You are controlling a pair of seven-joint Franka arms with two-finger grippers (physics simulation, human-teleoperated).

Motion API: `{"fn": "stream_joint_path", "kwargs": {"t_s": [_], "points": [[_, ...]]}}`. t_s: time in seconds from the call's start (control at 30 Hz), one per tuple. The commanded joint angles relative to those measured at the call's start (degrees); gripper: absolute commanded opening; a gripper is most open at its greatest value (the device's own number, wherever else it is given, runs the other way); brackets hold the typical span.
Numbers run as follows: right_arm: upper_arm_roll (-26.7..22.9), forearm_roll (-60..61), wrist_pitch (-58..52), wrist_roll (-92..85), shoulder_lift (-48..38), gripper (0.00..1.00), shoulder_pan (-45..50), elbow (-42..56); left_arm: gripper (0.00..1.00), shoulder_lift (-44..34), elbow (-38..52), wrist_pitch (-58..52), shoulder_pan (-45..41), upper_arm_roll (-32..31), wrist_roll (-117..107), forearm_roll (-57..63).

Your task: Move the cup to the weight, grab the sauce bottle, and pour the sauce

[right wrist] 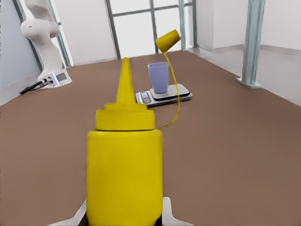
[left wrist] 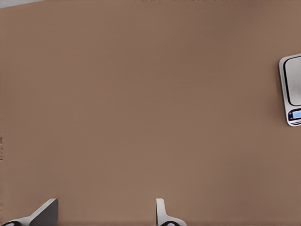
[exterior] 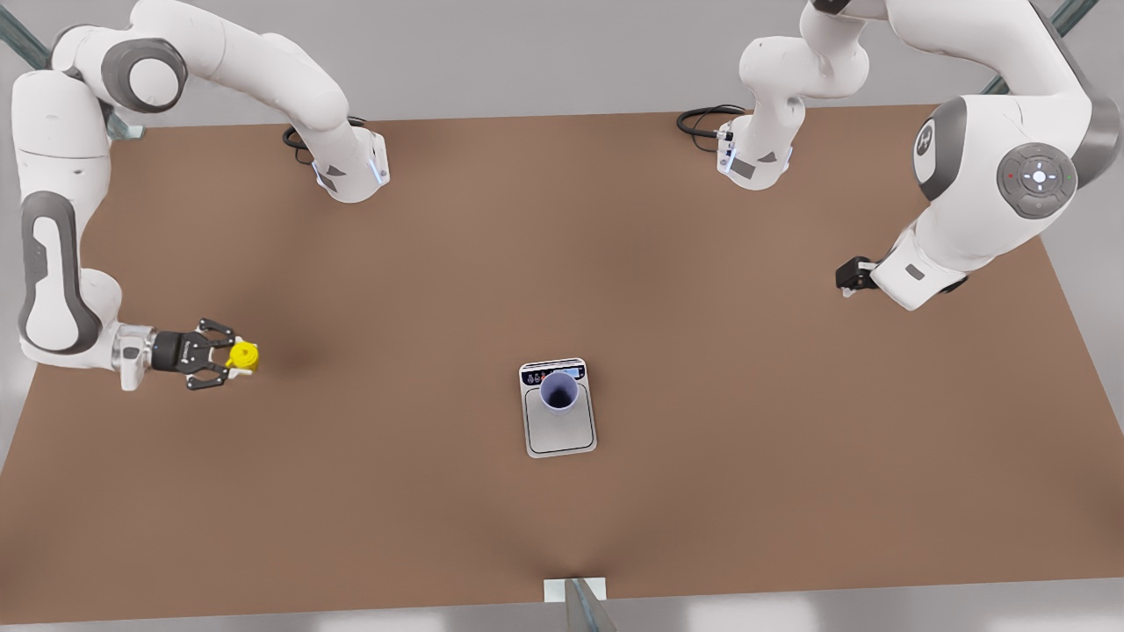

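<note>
The cup (exterior: 558, 391) stands upright on the steel platform of the weight (exterior: 559, 432), near the end with the display strip, about the middle of the worktop (exterior: 702, 491). So the first step of the task looks done.

The sauce bottle (exterior: 242, 355) is well apart from the cup, toward the front view's left edge of the worktop. In the right wrist view the sauce bottle (right wrist: 124, 174) stands upright between the two fingers, nozzle pointing up, with the cup (right wrist: 158, 77) and the weight (right wrist: 164, 95) far off beyond it. A thin yellow strand and a small yellow cap-like piece (right wrist: 168, 41) show past the nozzle, above the cup; what they are I cannot tell.

The right pincer (exterior: 230, 355) is clenched on the sauce bottle, fingers (right wrist: 168, 213) pressing both sides of its body. Whether the bottle is already off the worktop I cannot tell, so the pick-up is at best under way. Carrying it to the cup, tilting and pouring are still left; I judge the task roughly halfway.

The left pincer (exterior: 848, 277) waits over the front view's right side of the worktop, well away from the weight. In the left wrist view the left pincer (left wrist: 106, 214) is released, its fingers (left wrist: 162, 214) spread apart with nothing between them, and a corner of the weight (left wrist: 290, 89) shows at the edge.
</note>
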Motion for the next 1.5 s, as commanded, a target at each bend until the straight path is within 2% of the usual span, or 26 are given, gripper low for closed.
{"fn": "stream_joint_path", "kwargs": {"t_s": [0.0, 0.23, 0.5, 0.6, 0.87, 0.9, 0.93, 1.07, 1.1, 1.13, 1.27, 1.43, 1.47], "points": [[0.00, 0.15, 0.15, 0.41, -0.55, 0.54, 0.46, 0.01, 1.00, 0.00, 0.00, 0.08, 0.00, 0.09, 0.00, 0.20], [-0.08, 0.06, 11.05, 15.52, -7.58, 0.54, 18.47, 0.71, 1.00, 0.00, 0.09, 0.34, 1.15, 0.00, 0.00, 0.29], [-0.17, -0.90, 23.97, 25.80, -13.20, 0.54, 32.45, -1.75, 1.00, 0.00, 0.09, 0.78, 1.67, 0.00, 0.00, 0.37], [-0.08, -8.28, 27.66, 35.12, -14.62, 0.54, 37.37, -2.98, 1.00, 0.00, 0.09, 0.87, 2.20, 0.00, 0.00, 0.37], [-1.05, -18.92, 35.40, 45.93, -15.49, 0.54, 51.52, -2.54, 1.00, 0.17, 0.00, 0.87, 2.38, 0.00, 0.00, 0.29], [-2.37, -20.59, 35.40, 49.18, -15.49, 0.54, 53.80, -2.54, 1.00, 0.17, 0.00, 0.87, 2.38, 0.00, 0.00, 0.29], [-5.69, -21.12, 35.66, 49.80, -15.49, 0.54, 58.45, -2.45, 1.00, 0.17, 0.00, 0.87, 2.46, 0.00, 0.00, 0.29], [-31.28, -20.94, 35.84, 54.29, -13.21, 0.54, 85.97, 2.29, 1.00, 0.26, 0.00, 0.87, 2.46, 0.00, 0.00, 0.29], [-34.71, -20.33, 35.84, 54.64, -11.81, 0.54, 89.75, 3.70, 1.00, 0.26, 0.00, 0.87, 2.46, 0.00, 0.00, 0.29], [-36.82, -19.89, 35.84, 55.25, -10.40, 0.54, 91.95, 5.19, 1.00, 0.26, 0.00, 0.87, 2.46, 0.00, -0.09, 0.29], [-39.63, -19.54, 35.75, 60.44, -4.60, 0.54, 95.11, 10.38, 1.00, 0.35, 0.00, 0.87, 2.46, 0.00, -0.09, 0.29], [-44.20, -20.24, 35.49, 62.72, -2.05, 0.54, 100.31, 12.23, 1.00, 0.35, 0.00, 0.96, 2.46, 0.00, -0.09, 0.29], [-46.84, -21.03, 35.49, 62.90, -1.61, 0.54, 102.76, 12.23, 1.00, 0.35, 0.00, 0.87, 2.46, 0.00, -0.09, 0.29]]}}
